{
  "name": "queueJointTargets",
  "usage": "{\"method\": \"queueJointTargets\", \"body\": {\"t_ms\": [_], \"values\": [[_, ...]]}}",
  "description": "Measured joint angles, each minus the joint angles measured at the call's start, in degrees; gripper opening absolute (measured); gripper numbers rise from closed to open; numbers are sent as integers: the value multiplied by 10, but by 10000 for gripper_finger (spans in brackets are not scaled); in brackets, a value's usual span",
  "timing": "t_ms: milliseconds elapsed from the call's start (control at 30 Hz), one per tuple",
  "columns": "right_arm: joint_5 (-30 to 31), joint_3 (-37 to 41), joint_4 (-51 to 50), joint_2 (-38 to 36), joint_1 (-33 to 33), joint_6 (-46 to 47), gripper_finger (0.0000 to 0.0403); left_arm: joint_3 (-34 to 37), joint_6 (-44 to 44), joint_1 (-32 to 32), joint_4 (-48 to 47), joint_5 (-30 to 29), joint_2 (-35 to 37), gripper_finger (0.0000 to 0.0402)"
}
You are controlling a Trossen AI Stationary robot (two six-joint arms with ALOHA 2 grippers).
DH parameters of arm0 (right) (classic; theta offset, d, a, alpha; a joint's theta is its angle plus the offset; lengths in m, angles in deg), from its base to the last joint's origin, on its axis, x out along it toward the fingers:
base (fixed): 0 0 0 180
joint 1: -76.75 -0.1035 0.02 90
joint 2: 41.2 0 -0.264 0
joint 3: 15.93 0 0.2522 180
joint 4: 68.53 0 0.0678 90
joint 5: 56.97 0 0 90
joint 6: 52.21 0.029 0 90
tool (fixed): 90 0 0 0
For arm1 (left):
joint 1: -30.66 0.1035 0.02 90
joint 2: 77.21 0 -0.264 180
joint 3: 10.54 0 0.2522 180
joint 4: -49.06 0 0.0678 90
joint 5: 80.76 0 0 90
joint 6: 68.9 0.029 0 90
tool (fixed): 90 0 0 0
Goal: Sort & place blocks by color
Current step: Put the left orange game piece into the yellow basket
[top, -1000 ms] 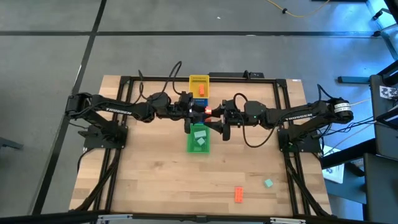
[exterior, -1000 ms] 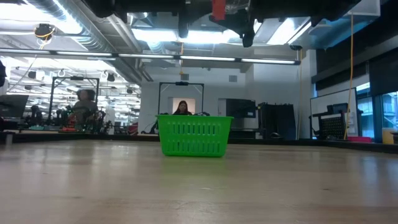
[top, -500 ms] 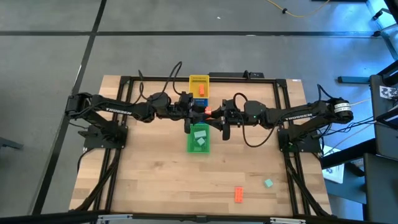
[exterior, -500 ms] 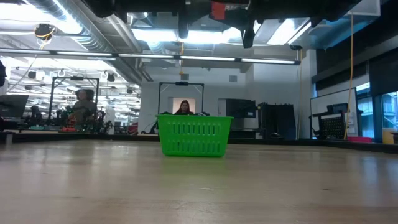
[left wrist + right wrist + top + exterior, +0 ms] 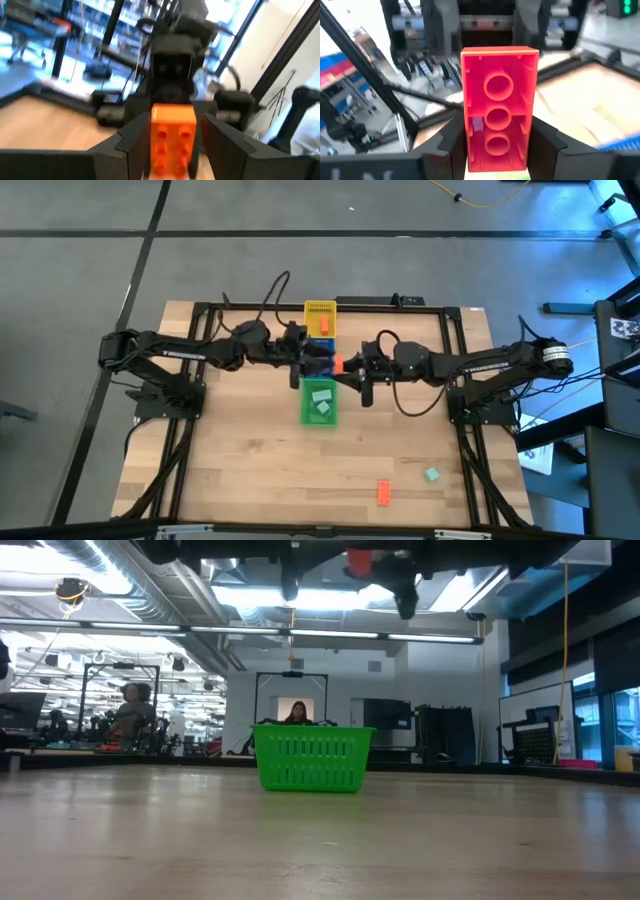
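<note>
Pale wooden table carries three baskets in a row at its middle: a yellow basket at the far edge, a blue basket mostly hidden under the arms, then a green basket holding mint blocks; above them the right gripper is clamped on an orange-red block; facing it, the left gripper has fingers spread either side of that block; another orange-red block and a teal block lie near the front right edge.
</note>
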Motion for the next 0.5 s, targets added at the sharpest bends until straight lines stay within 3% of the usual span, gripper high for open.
{"method": "queueJointTargets", "body": {"t_ms": [233,500], "values": [[20,1,-127,-68,0,-18,147,0,41,22,-157,15,82,169],[22,44,-133,-142,0,-17,147,17,76,-6,-210,-25,153,167]]}}
